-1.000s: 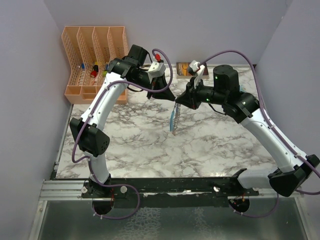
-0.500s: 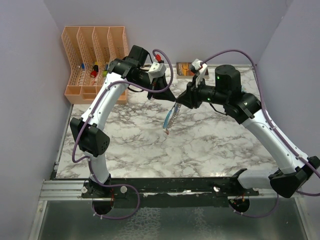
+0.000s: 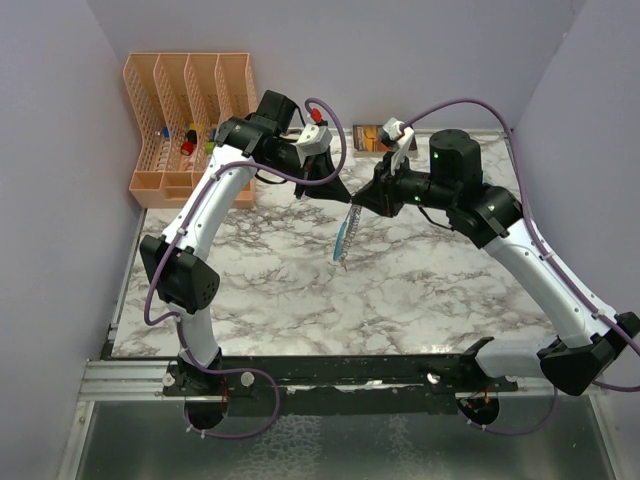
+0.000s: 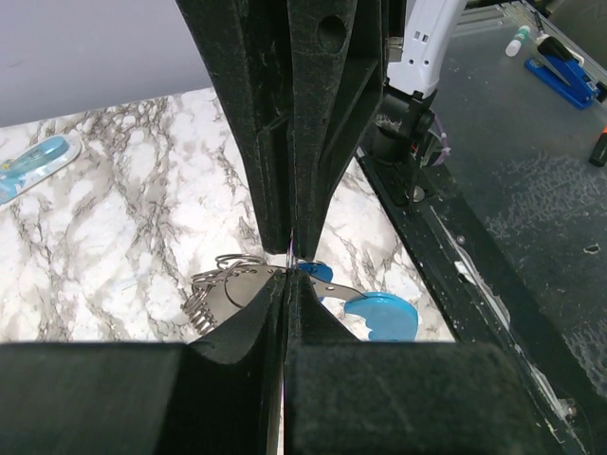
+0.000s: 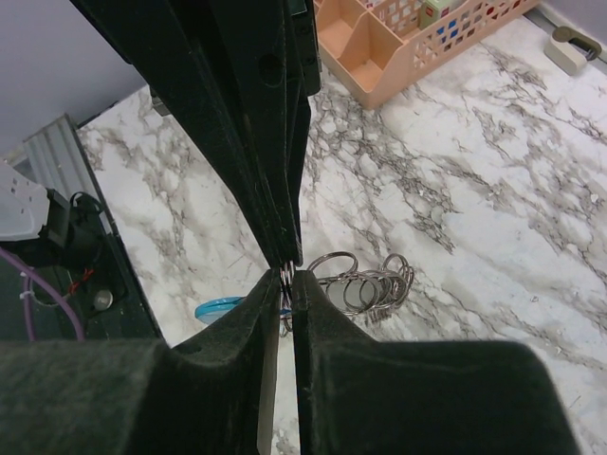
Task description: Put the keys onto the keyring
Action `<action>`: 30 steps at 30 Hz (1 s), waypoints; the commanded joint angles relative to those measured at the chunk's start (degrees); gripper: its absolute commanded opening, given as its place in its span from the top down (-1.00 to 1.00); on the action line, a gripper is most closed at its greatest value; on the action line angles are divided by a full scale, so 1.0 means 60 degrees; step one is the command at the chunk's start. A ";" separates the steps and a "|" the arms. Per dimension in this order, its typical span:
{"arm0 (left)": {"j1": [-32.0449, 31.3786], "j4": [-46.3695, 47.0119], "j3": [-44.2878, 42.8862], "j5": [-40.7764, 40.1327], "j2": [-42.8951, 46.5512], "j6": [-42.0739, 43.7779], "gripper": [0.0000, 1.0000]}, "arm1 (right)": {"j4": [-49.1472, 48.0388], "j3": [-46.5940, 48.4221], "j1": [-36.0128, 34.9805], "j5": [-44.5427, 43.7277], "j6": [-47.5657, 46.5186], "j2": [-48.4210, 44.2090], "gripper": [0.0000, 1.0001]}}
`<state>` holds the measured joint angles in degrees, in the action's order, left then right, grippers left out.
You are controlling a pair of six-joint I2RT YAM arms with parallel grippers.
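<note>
The left end effector (image 4: 289,270) has its fingers pressed flat together, and caught in the seam at their tips is the keyring (image 4: 228,284). The right end effector (image 5: 285,275) meets it nose to nose, its fingers closed to a hairline on what looks like a thin wire of the same bunch. So the keyring lies at both tips at once, with neither arm the nearer. Its grey loops (image 5: 365,280) run in a long row down from the pinch point, and the light-blue strap (image 3: 344,240) trails from there toward the arms' bases. That long axis looks to hang clear of the worktop (image 3: 420,290). Both arms reach out from the near edge and fold inward at the elbow, forearms converging over the far middle of the marble. I cannot pick out the keys as separate pieces — a dark-blue bit sits at the left pinch, but it is too hidden to name.
</note>
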<state>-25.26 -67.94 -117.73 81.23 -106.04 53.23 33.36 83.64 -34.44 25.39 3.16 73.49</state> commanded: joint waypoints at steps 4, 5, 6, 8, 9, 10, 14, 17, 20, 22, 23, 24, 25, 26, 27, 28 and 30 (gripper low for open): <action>-0.0039 -0.0045 -0.0169 0.0621 0.0036 -0.0059 1.00 | -0.0168 0.0010 0.0026 -0.0182 -0.0057 -0.0106 0.56; -0.0039 -0.0044 -0.0168 0.0620 0.0040 -0.0060 1.00 | -0.0155 0.0003 0.0026 -0.0198 -0.0050 -0.0118 0.55; -0.0039 -0.0054 -0.0168 0.0626 0.0037 -0.0062 1.00 | -0.0168 -0.0005 0.0026 -0.0191 -0.0057 -0.0133 0.56; -0.0039 -0.0058 -0.0179 0.0671 0.0036 -0.0061 1.00 | -0.0160 -0.0021 0.0036 -0.0212 -0.0061 -0.0149 0.57; -0.0039 -0.0062 -0.0186 0.0692 0.0038 -0.0064 1.00 | -0.0143 -0.0043 0.0028 -0.0217 -0.0064 -0.0151 0.57; -0.0039 -0.0059 -0.0194 0.0710 0.0037 -0.0066 1.00 | -0.0141 -0.0070 0.0027 -0.0210 -0.0082 -0.0140 0.59; -0.0039 -0.0058 -0.0197 0.0727 0.0048 -0.0090 1.00 | -0.0215 -0.0176 0.0026 -0.0147 -0.0072 -0.0150 0.66; -0.0039 -0.0058 -0.0201 0.0740 0.0051 -0.0094 1.00 | -0.0238 -0.0180 0.0034 -0.0116 -0.0054 -0.0126 0.69; -0.0039 -0.0060 -0.0200 0.0734 0.0038 -0.0101 1.00 | -0.0200 -0.0189 0.0032 -0.0149 -0.0032 -0.0081 0.71; -0.0039 -0.0072 -0.0183 0.0745 0.0037 -0.0112 1.00 | -0.0241 -0.0184 0.0026 -0.0175 -0.0039 -0.0084 0.78; -0.0050 -0.0073 -0.0172 0.0751 0.0027 -0.0103 1.00 | -0.0243 -0.0161 0.0026 -0.0161 -0.0043 -0.0072 0.84; -0.0040 -0.0073 -0.0168 0.0750 0.0022 -0.0106 1.00 | -0.0229 -0.0132 0.0026 -0.0161 -0.0050 -0.0055 0.88; -0.0039 -0.0073 -0.0188 0.0744 0.0015 -0.0119 1.00 | -0.0218 -0.0114 0.0030 -0.0177 -0.0053 -0.0037 0.91; -0.0039 -0.0073 -0.0194 0.0758 0.0010 -0.0124 1.00 | -0.0215 -0.0111 0.0027 -0.0200 -0.0050 -0.0020 0.95; -0.0039 -0.0073 -0.0217 0.0760 0.0000 -0.0139 1.00 | -0.0205 -0.0111 0.0026 -0.0206 -0.0033 0.0013 0.97; -0.0039 -0.0065 -0.0236 0.0768 -0.0003 -0.0138 1.00 | -0.0176 -0.0111 0.0030 -0.0214 0.0002 0.0030 0.98; -0.0039 0.0001 -0.0243 0.0699 -0.0021 -0.0228 1.00 | -0.0089 -0.0111 0.0026 -0.0337 0.0186 0.0101 0.98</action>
<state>-25.23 -67.94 -117.73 81.58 -106.10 52.75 33.28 83.13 -34.44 25.30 3.20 73.49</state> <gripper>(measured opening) 0.009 0.019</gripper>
